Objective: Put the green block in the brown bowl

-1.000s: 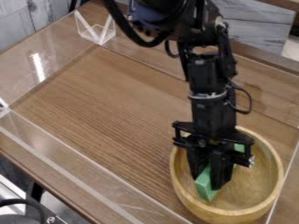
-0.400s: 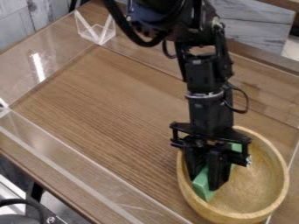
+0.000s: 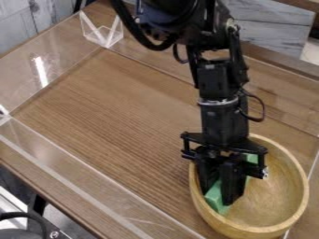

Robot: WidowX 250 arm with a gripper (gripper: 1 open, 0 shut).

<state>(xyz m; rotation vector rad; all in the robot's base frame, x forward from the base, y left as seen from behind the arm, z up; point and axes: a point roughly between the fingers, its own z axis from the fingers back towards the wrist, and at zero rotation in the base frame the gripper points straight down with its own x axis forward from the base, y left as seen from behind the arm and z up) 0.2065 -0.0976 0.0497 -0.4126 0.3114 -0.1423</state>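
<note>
My pincer (image 3: 229,189), clamped shut on the block (image 3: 219,197), has it down inside the bowl (image 3: 284,211); only letting go remains.

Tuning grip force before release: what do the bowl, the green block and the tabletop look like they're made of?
Brown bowl: light wood with visible grain, matte, thick rim. Green block: solid bright green with no grain, probably painted wood or plastic; can't tell which. Table: wood-grain surface, slight sheen, possibly laminate.
</note>
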